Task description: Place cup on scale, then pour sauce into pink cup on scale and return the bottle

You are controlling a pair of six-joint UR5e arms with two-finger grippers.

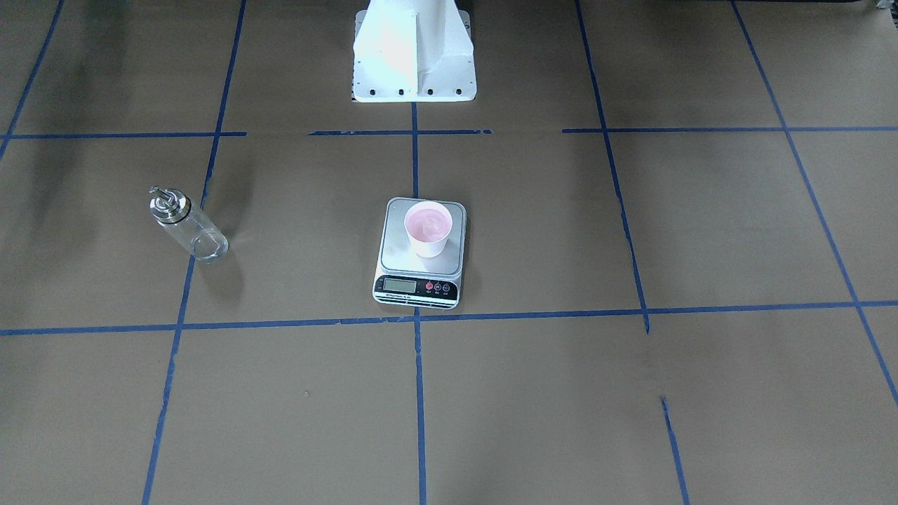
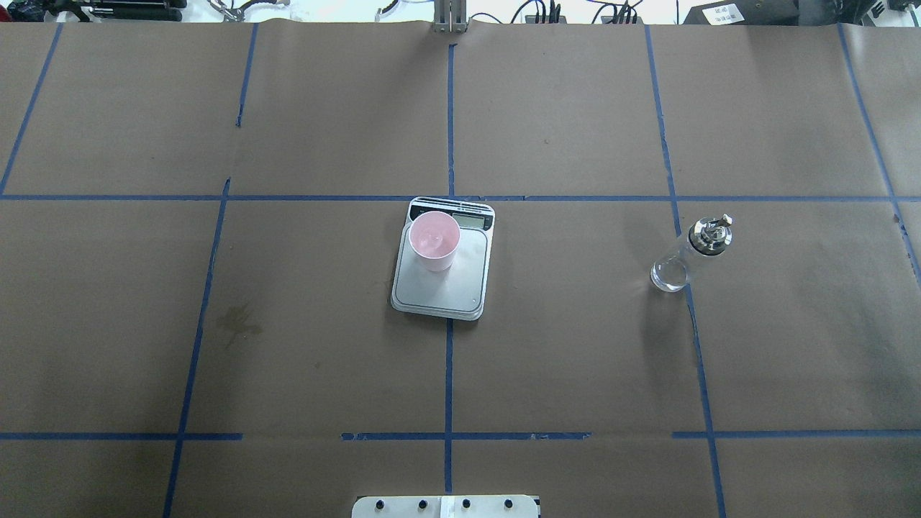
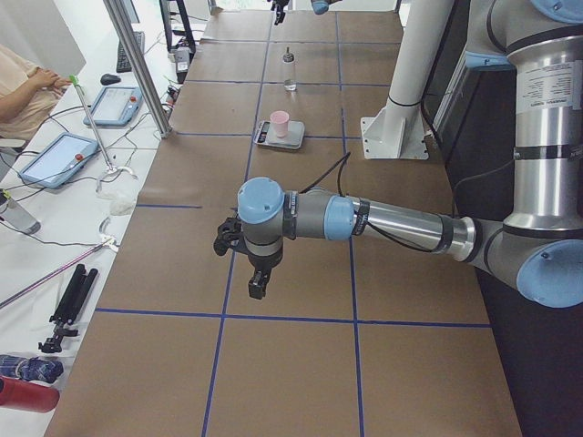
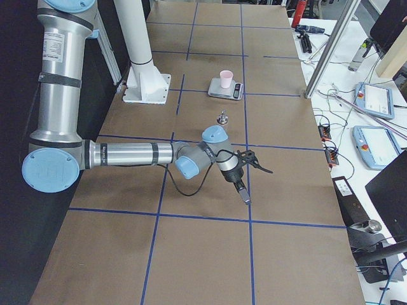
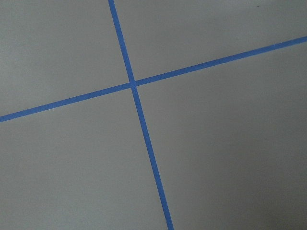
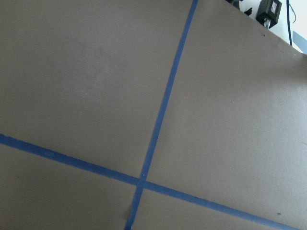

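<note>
Even, bright overhead light casts soft shadows beside the bottle and scale, the white base at the front view's top centre is blown out, and both wrist views look slightly soft.

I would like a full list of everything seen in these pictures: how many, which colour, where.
cup: 1, pale pink, upright on the scale
scale: 1, steel with black front strip, table centre
bottle: 1, clear glass, metal collar, upright on the robot's right, apart from the scale
table: 1, brown, blue tape grid
teach pendants: 2, grey, side bench
person: 1, at that bench
robot base: 1, white, table edge
left gripper: 1, black, above bare table, open
right gripper: 1, black, above bare table, open
</note>
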